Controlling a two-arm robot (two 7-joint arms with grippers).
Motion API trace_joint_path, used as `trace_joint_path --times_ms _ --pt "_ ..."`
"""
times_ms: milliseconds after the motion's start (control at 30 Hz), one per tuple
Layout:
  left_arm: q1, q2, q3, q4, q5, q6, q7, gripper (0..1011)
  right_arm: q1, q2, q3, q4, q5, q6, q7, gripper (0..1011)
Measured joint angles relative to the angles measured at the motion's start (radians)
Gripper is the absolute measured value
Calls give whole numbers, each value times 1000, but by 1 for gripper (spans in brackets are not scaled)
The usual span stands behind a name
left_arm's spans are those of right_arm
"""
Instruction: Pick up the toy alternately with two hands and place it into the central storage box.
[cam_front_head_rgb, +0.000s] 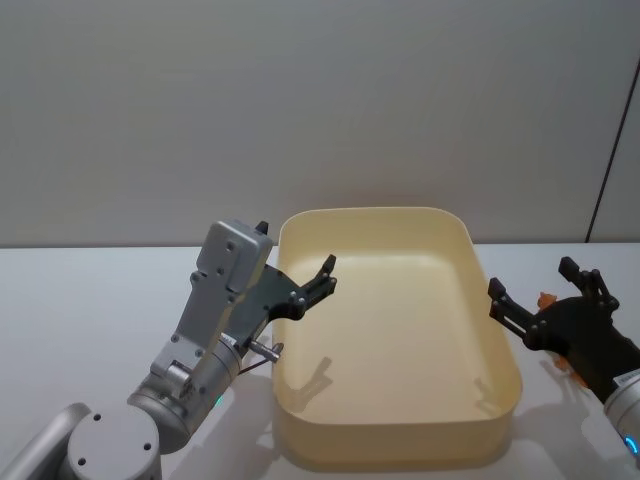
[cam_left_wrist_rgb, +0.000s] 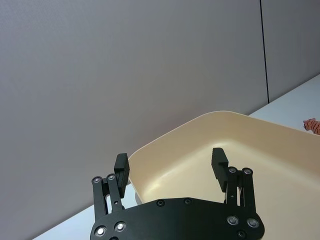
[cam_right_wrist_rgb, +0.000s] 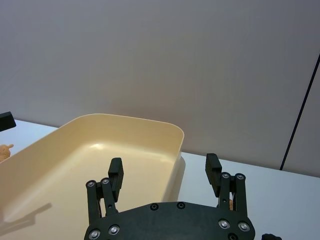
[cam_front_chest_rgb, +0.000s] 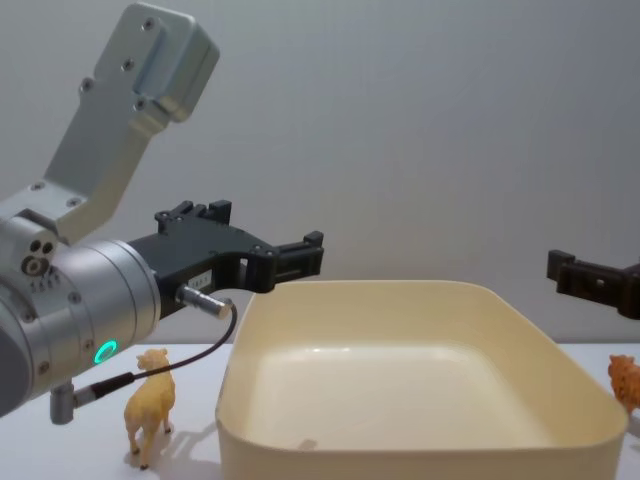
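In the head view, you have the box (cam_front_head_rgb: 500, 345) in the middle of the table (cam_front_head_rgb: 80, 300), its bare floor carrying only two gripper shadows. Your left gripper (cam_front_head_rgb: 295, 246) hangs over the box's left rim, fingers spread wide and holding nothing. Your right gripper (cam_front_head_rgb: 531, 278) sits just outside the right wall, also spread wide. A bit of the orange toy (cam_front_head_rgb: 545, 298) shows on the table between its fingers.

From the left wrist, the left gripper (cam_left_wrist_rgb: 170, 160) gapes wide, with the box (cam_left_wrist_rgb: 220, 114) ahead of it. The orange toy (cam_left_wrist_rgb: 312, 125) lies beyond the far rim.

From the right wrist, the right gripper (cam_right_wrist_rgb: 164, 166) is wide too, with the box's far right corner (cam_right_wrist_rgb: 175, 135) ahead. Across the box you can see the tan toy (cam_right_wrist_rgb: 4, 150), with one tip of the left gripper (cam_right_wrist_rgb: 6, 120) above it.

In the chest view, the tan toy (cam_front_chest_rgb: 150, 405) stands upright on the table (cam_front_chest_rgb: 190, 455), just left of the box (cam_front_chest_rgb: 400, 455) and under the left arm's cable (cam_front_chest_rgb: 190, 350). The left gripper (cam_front_chest_rgb: 268, 232) reaches over the rim above it. The orange toy (cam_front_chest_rgb: 625, 380) stands just right of the box, below the right gripper (cam_front_chest_rgb: 595, 282).
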Motion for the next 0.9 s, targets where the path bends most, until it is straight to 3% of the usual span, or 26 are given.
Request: trace_joint_path --times_ms 900 --pt "0 0 0 0 0 0 0 1001 0 0 0 0 0 0 0 1001"
